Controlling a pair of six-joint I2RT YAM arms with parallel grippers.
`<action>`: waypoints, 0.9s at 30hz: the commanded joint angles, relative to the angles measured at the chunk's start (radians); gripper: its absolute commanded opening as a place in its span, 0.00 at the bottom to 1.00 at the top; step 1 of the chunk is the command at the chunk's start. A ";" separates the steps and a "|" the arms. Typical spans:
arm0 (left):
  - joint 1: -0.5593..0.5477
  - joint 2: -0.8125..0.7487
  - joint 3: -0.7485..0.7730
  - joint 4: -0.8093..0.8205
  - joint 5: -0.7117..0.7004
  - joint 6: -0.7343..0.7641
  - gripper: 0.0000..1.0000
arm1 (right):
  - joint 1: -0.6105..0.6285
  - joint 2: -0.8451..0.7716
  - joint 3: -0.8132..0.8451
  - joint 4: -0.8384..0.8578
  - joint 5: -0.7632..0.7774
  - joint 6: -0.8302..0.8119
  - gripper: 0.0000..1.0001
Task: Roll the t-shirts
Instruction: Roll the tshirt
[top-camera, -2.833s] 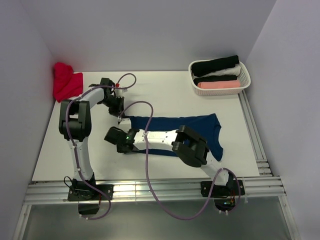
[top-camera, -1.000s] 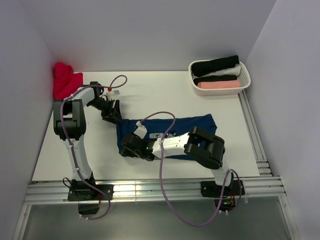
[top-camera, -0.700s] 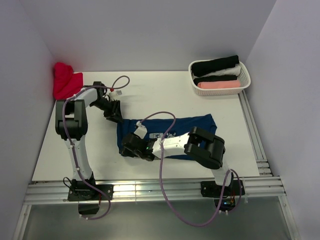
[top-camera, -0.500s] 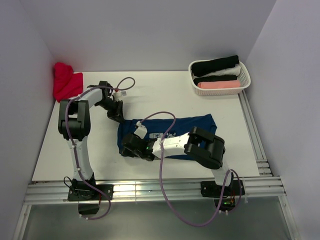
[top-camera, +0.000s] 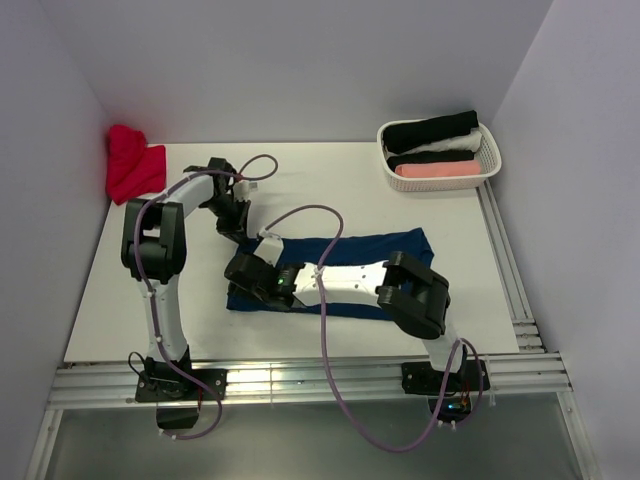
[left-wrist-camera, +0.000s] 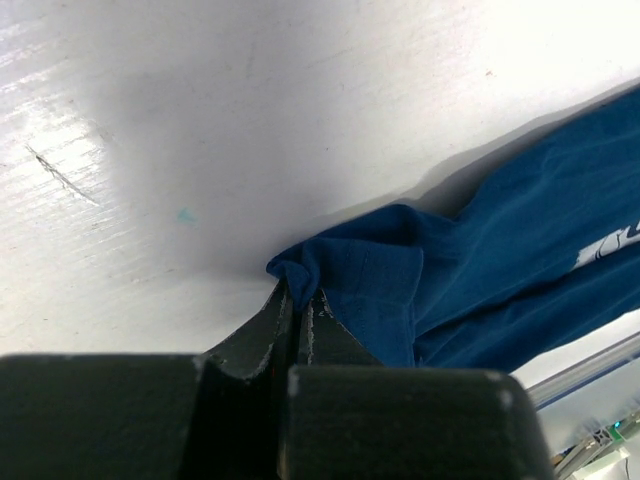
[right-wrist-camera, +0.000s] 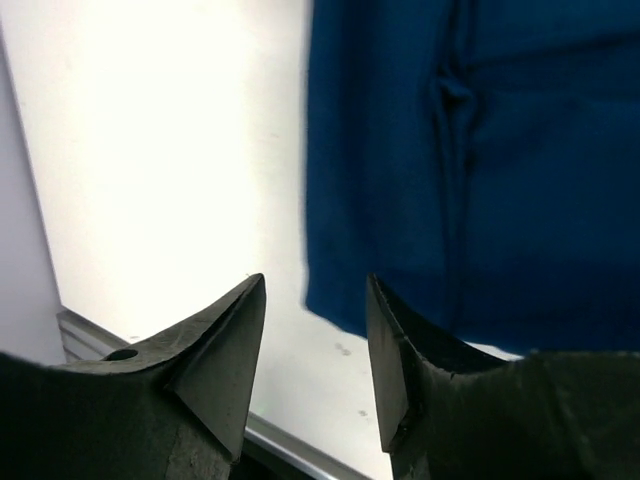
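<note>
Where the white table (top-camera: 330, 180) meets its far left corner, a red shirt (top-camera: 133, 165) lies crumpled and unrolled, likely waiting its turn. Just right of it, the left gripper (left-wrist-camera: 298, 296) is closed tight on the far left corner of the navy shirt (left-wrist-camera: 520, 250), with a small pucker of cloth bunched at its tips. That pinch looks meant to lift this end so the roll can start.

The navy shirt lies mid-table as a long flat band running left to right, seemingly folded narrow for rolling. At its near left corner hangs the right gripper (right-wrist-camera: 315, 285). Its jaws stand apart and hold nothing, and bare table and the shirt's edge show between them. It seems placed to take that second corner, so both corners could turn over together.

At far right, well apart, a white basket (top-camera: 490, 160) holds four finished rolls (top-camera: 445, 147), two black, one white and one pink.
</note>
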 joint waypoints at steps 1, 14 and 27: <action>-0.014 -0.036 0.036 0.004 -0.060 -0.018 0.00 | 0.009 -0.022 0.089 -0.144 0.085 -0.051 0.53; -0.037 -0.037 0.057 -0.016 -0.084 -0.028 0.00 | -0.046 0.254 0.487 -0.388 0.117 -0.146 0.56; -0.047 -0.042 0.068 -0.030 -0.094 -0.027 0.00 | -0.079 0.322 0.582 -0.420 0.116 -0.187 0.60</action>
